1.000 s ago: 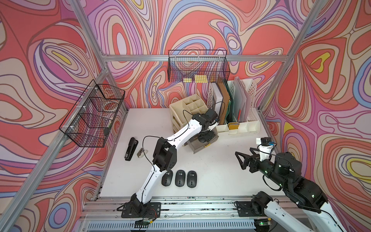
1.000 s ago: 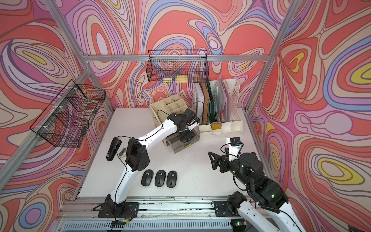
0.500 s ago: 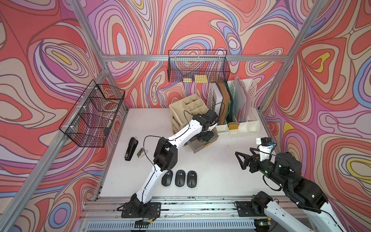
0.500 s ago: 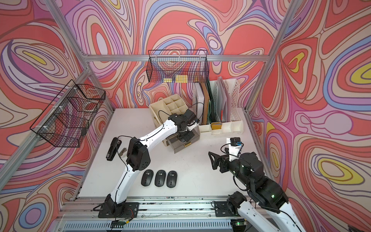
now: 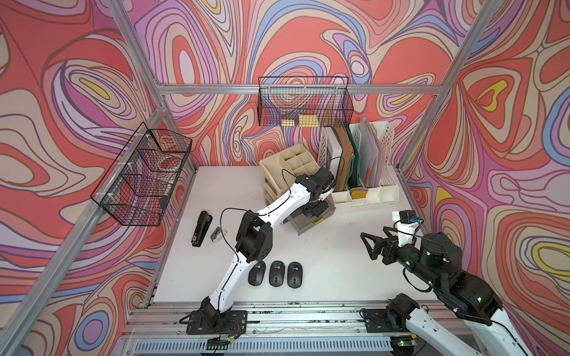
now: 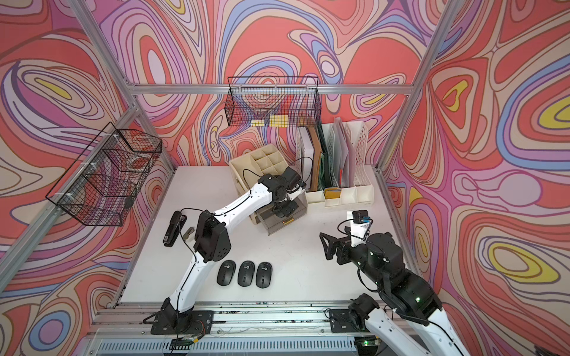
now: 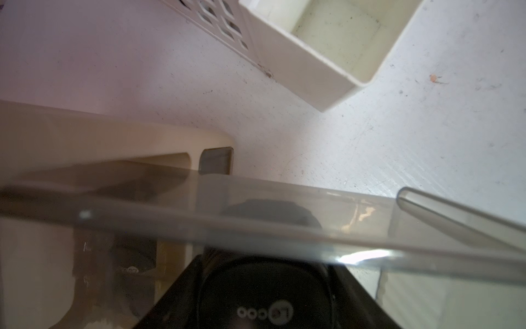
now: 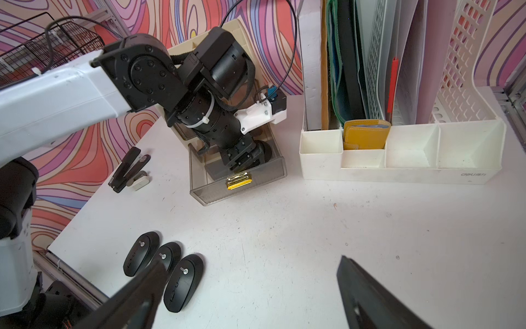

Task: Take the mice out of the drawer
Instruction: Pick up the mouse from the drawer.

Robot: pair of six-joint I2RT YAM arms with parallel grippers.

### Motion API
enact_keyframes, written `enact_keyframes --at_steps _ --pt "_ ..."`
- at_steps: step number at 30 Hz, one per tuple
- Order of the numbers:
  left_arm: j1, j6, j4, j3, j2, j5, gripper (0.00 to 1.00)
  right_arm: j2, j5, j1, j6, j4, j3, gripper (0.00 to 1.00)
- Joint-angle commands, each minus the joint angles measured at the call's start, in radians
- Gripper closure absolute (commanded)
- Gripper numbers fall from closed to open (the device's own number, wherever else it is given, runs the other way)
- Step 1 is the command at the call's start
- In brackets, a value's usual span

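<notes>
Because each mouse [image 8: 184, 282] is judged to be a light, rigid plastic shell with a smooth domed back, take hold across its two long flanks near mid-length, never on the dome or scroll wheel, where the pads are likely to slide off. At the left lie a black stapler [image 5: 200, 228] and a staple remover [image 5: 216, 234]; neither is to be handled. Next, three mice [image 5: 276, 273] lie side by side on the white table [image 5: 333, 271], out of the drawer [image 8: 242, 191]. Farther right, the left gripper [image 5: 314, 212] reaches down into this pulled-out smoky drawer of the cream organiser [image 5: 277, 166]. In the left wrist view its fingers [image 7: 176, 299] flank a further mouse [image 7: 264, 299] inside, and they press on it. The drawer looks shallow and light, so lift straight up to avoid dragging it. The right gripper [image 5: 371, 246] hangs well apart, jaws spread wide, empty.
</notes>
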Motion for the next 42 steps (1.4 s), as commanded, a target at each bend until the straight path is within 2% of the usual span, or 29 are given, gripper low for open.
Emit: enact_keyframes --at_steps 1,15,24,34,42 --pt "0.006 -0.011 -0.022 -0.007 -0.027 -0.006 0.4 0.006 -0.016 0.004 0.007 0.009 -0.009 0.02" --pt "-0.034 -0.038 0.008 -0.08 -0.156 -0.066 0.42 -0.003 -0.034 0.002 0.005 0.026 -0.021 0.02" --pt "-0.059 -0.119 -0.024 -0.119 -0.245 -0.118 0.42 -0.028 -0.046 0.003 0.004 0.026 -0.023 0.02" --pt "-0.121 -0.308 -0.06 -0.262 -0.42 -0.217 0.41 -0.033 -0.123 0.002 -0.015 0.002 -0.005 0.02" --pt "-0.19 -0.532 -0.091 -0.416 -0.569 -0.258 0.41 0.006 -0.282 0.003 -0.033 -0.046 0.032 0.02"
